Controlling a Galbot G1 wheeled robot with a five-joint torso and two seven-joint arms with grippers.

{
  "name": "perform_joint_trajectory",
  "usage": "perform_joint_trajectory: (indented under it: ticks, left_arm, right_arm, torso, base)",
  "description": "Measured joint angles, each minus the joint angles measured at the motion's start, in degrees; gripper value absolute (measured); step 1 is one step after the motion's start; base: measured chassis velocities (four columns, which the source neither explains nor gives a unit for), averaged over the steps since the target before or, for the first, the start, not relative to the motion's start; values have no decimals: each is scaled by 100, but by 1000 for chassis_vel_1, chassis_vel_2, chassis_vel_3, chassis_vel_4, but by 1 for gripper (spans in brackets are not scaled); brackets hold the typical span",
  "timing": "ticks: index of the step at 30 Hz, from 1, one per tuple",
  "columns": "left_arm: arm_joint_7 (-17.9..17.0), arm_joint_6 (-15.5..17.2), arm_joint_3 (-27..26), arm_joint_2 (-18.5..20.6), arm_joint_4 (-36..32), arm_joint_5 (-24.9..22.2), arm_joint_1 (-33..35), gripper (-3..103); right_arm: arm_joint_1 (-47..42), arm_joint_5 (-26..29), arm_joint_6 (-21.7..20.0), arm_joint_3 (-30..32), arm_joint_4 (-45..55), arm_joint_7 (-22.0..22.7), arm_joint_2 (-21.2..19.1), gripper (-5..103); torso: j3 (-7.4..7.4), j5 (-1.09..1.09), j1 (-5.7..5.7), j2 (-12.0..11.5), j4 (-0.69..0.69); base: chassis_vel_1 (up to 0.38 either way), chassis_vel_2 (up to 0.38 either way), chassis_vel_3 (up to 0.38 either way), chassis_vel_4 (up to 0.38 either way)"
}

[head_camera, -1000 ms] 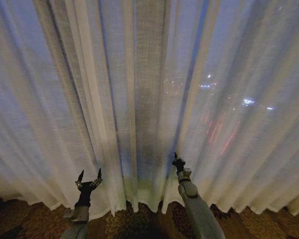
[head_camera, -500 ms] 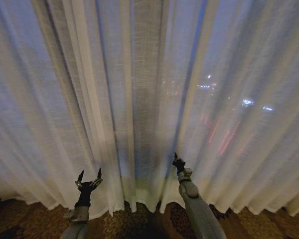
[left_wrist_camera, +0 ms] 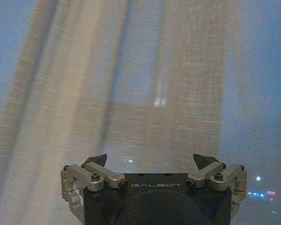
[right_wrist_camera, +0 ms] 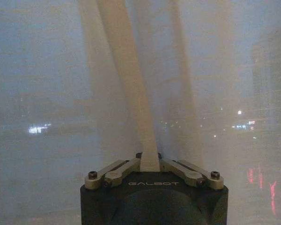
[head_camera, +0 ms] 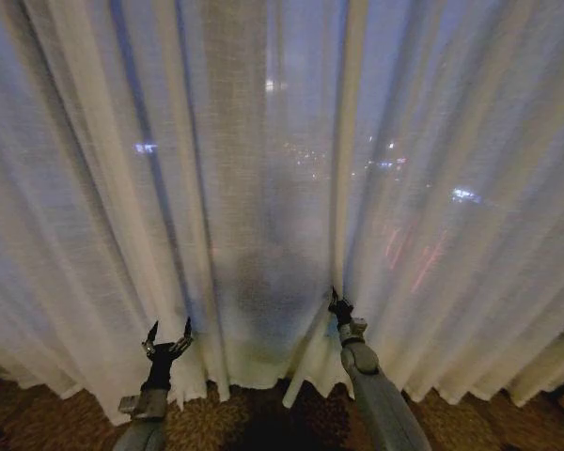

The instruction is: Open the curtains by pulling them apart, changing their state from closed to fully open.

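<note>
Sheer white curtains hang closed in vertical pleats down to a wavy hem, with city lights glowing through. In the head view my right gripper sits low at the centre-right and is pressed into the fabric. The right wrist view shows this gripper shut on a cream pleat of the curtains. Low on the left, my left gripper is open just in front of the cloth. In the left wrist view its fingers are spread with nothing between them, and the curtains hang close ahead.
Patterned brown carpet runs below the hem at the bottom of the head view. Night-time window lights show through the fabric on the right.
The pleats left of my right gripper have slid left in the head view. The fabric between the grippers has flattened out. Both grippers sit at nearly the same spots in the picture.
</note>
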Motion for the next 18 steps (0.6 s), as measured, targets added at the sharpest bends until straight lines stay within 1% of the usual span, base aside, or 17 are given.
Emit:
perform_joint_trajectory:
  ticks: [5, 6, 12, 18]
  left_arm:
    - [0, 0, 0, 0, 0, 0, 0, 100]
    - [0, 0, 0, 0, 0, 0, 0, 100]
    - [0, 0, 0, 0, 0, 0, 0, 100]
    - [0, 0, 0, 0, 0, 0, 0, 100]
  right_arm:
    - [-22, 14, 16, 12, 7, -16, -17, 0]
    - [-35, 21, 23, 22, 10, -18, -28, 0]
    - [-68, 98, 28, 48, 29, -19, -72, 0]
    - [-110, 144, 30, 68, 54, -20, -122, 0]
  torso:
    - [0, -1, 1, 0, 0]
    - [0, 2, 0, -1, 0]
    - [-1, -2, -1, 1, 0]
    - [0, -1, -1, 0, 0]
  base:
    - [-358, -355, 358, 347]
    - [-378, -351, 369, 359]
    - [-382, -375, 374, 370]
    - [-327, -338, 322, 334]
